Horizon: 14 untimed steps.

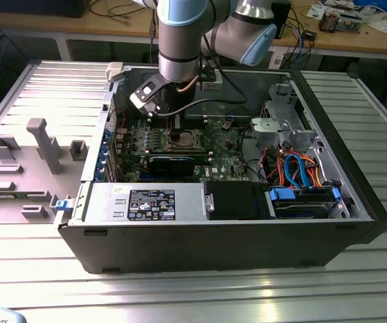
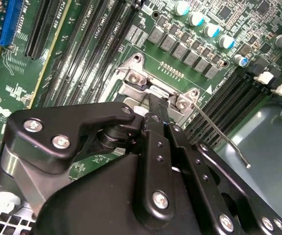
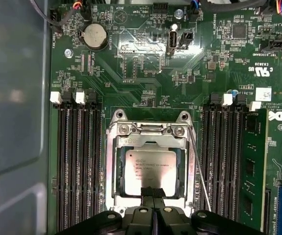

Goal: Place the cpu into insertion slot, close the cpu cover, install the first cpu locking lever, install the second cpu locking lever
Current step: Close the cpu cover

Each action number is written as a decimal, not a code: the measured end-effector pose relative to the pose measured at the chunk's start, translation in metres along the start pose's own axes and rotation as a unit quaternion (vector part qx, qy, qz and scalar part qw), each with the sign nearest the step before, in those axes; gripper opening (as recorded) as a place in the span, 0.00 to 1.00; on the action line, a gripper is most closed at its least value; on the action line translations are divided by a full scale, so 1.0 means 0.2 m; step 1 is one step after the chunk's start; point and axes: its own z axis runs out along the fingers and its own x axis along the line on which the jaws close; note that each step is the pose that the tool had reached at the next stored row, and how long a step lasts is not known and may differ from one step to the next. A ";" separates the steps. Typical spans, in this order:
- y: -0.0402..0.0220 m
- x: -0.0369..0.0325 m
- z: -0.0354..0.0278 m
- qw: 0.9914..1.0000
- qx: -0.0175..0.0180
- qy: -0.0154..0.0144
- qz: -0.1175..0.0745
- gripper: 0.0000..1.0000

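Observation:
In the first wrist view the cpu (image 3: 150, 169), a silver-grey square chip, lies in the insertion slot (image 3: 117, 116) on the green board. The cpu cover (image 3: 153, 140), a silver frame with a window, lies down around the chip. My gripper (image 3: 152, 192) is shut, its black fingertips together at the chip's near edge, over the cover frame. A thin wire locking lever (image 3: 200, 171) runs loose along one side of the slot, and in the second wrist view this lever (image 2: 220, 138) sticks out free of the socket. In the exterior view my gripper (image 1: 178, 132) stands upright over the slot (image 1: 185, 140).
Long black memory slots (image 3: 79, 166) flank the socket on both sides. The open computer case (image 1: 355, 202) has walls all round, with a drive cage (image 1: 280, 124) and orange and blue cables (image 1: 297, 168) at the exterior view's right. A grey fixture plate (image 1: 25, 168) lies outside at the left.

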 end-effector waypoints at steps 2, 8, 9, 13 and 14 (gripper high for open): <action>-0.001 0.000 0.008 1.000 0.000 -0.001 0.000 0.11; -0.007 0.001 0.002 1.000 -0.001 -0.003 0.000 0.11; -0.008 0.000 -0.003 1.000 -0.001 -0.004 0.000 0.11; 0.008 0.000 -0.017 1.000 -0.001 -0.007 0.000 0.11; 0.033 0.000 -0.017 1.000 -0.001 -0.007 0.000 0.11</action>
